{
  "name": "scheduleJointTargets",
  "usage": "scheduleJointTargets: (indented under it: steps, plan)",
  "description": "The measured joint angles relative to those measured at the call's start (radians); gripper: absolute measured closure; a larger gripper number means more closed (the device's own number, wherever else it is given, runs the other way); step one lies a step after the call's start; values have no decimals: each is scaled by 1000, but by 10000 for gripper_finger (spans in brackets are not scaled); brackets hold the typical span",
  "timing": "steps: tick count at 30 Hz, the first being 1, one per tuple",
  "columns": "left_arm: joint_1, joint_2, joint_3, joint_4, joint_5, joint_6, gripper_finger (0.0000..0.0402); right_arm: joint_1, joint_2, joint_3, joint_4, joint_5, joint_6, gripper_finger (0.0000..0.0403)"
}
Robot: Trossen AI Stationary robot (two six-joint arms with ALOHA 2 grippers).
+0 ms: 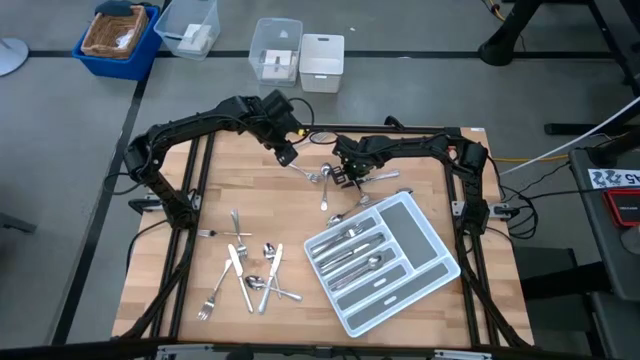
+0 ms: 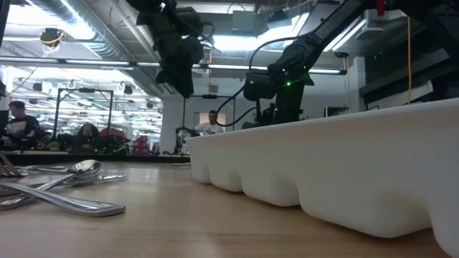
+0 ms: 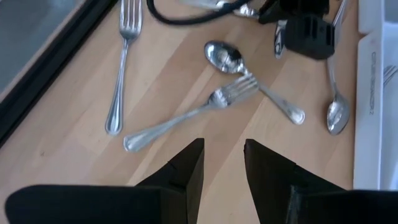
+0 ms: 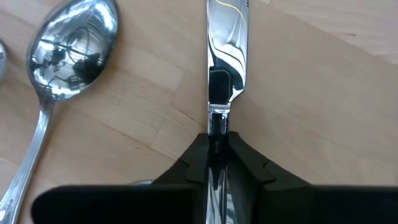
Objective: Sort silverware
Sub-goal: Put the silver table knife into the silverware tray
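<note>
Silverware [image 1: 250,275] lies mostly at seven o'clock; some fills the tray [image 1: 438,262].
We clamp the right gripper [image 4: 217,146] on a knife [image 4: 227,37] near twelve o'clock; we should lift it level, unhurried. Left gripper [image 3: 222,163] hovers unclenched, holding nothing.

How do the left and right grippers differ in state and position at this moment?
The right gripper has its jaws closed on a table knife, low over the wood; the left gripper holds nothing, its jaws apart. The right gripper works near the tray's far corner, while the left gripper sits farther from the tray, above a crossed fork and spoon. Both are dark two-finger grippers at the table's far side.
</note>
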Motion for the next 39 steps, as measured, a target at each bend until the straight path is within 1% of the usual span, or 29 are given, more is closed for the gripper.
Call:
scheduleJointTargets:
  steps: [6,10,13,17,22,25,30,36,39]
  plan:
    - [0,0,0,-46,0,16,298,0,-8,0,1,-17,1,363]
    - [0,0,0,-45,0,24,298,0,-40,-4,10,-20,2,362]
    - [2,0,0,-44,0,41,298,-2,-67,-9,-24,-18,3,362]
    - [8,0,0,-44,0,50,298,-11,-103,-6,-24,-20,3,362]
    - [17,0,0,-42,0,53,298,-15,-123,-6,-34,-19,3,362]
    - [27,0,0,-42,0,59,298,-15,-135,-4,-35,-47,3,361]
    - [67,0,0,-38,0,113,298,-15,-174,-3,-81,-131,2,361]
    - [141,0,0,15,0,147,298,-14,-256,-3,-185,-140,-3,363]
    - [181,0,0,53,0,156,298,-9,-306,-2,-230,-164,9,368]
